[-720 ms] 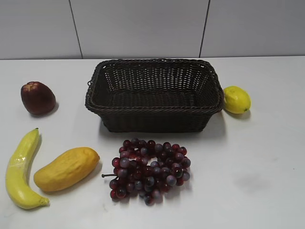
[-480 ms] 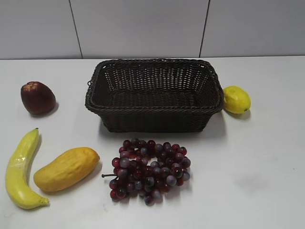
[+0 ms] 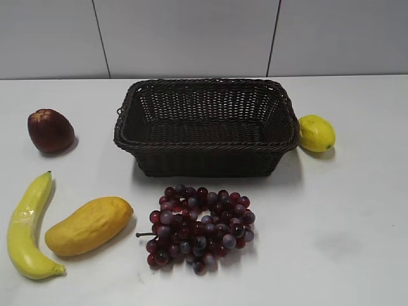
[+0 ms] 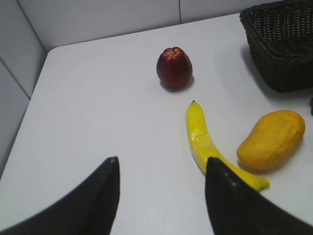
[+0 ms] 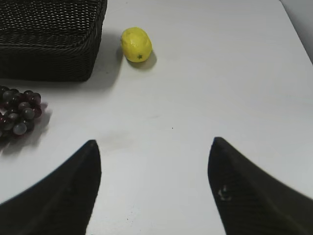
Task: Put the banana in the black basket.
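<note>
The banana [image 3: 24, 229] is long, curved and yellow and lies at the front left of the white table, left of the mango. It also shows in the left wrist view [image 4: 201, 139]. The black basket [image 3: 207, 148] is a large dark woven rectangle at the table's middle back, and nothing lies in it. Its corner shows in the left wrist view [image 4: 281, 46] and in the right wrist view [image 5: 49, 44]. My left gripper [image 4: 161, 164] is open and empty above the table, with its right finger overlapping the banana's near end. My right gripper [image 5: 154, 144] is open and empty over bare table.
An orange-yellow mango [image 3: 89, 225] lies right of the banana. A bunch of dark red grapes [image 3: 199, 227] sits in front of the basket. A dark red apple [image 3: 50, 131] is at the back left. A lemon [image 3: 316, 132] sits right of the basket.
</note>
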Robot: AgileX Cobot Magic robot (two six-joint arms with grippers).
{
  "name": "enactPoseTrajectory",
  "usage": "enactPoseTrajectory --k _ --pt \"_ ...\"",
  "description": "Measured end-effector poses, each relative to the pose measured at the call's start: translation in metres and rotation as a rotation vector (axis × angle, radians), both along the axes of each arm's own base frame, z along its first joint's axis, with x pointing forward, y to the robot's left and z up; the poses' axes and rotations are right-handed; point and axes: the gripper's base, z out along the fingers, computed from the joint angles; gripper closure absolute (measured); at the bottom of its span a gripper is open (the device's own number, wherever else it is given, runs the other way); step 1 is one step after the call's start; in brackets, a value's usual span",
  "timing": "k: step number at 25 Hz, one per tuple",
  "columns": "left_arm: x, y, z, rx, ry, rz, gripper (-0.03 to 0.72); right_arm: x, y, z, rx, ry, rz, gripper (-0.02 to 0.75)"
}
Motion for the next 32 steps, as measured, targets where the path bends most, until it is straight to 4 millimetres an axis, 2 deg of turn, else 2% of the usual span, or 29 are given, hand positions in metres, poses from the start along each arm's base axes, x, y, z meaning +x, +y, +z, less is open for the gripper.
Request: enactPoseTrajectory --k 4,8,14,19,27,32 --pt "0.007 -0.005 0.0 -0.029 0.053 -0.025 0.147 0.0 0.0 0.0 0.0 0.0 0.0 0.218" --pt "0.026 -0.011 0.0 -0.029 0.174 -0.034 0.147 0.0 0.0 0.0 0.0 0.0 0.0 0.218" --pt "0.066 -0.02 0.007 -0.018 0.346 -0.033 0.145 0.0 0.0 0.0 0.0 0.0 0.0 0.218" --pt "0.101 -0.032 0.008 -0.093 0.417 -0.042 0.075 0.0 0.0 0.0 0.0 0.0 0.0 0.218" --pt "0.154 -0.043 -0.017 -0.134 0.539 0.011 0.063 0.0 0.0 0.0 0.0 0.0 0.0 0.218" --pt "0.188 -0.049 -0.055 -0.107 0.722 0.057 0.069 0.0 0.0 0.0 0.0 0.0 0.0 0.218"
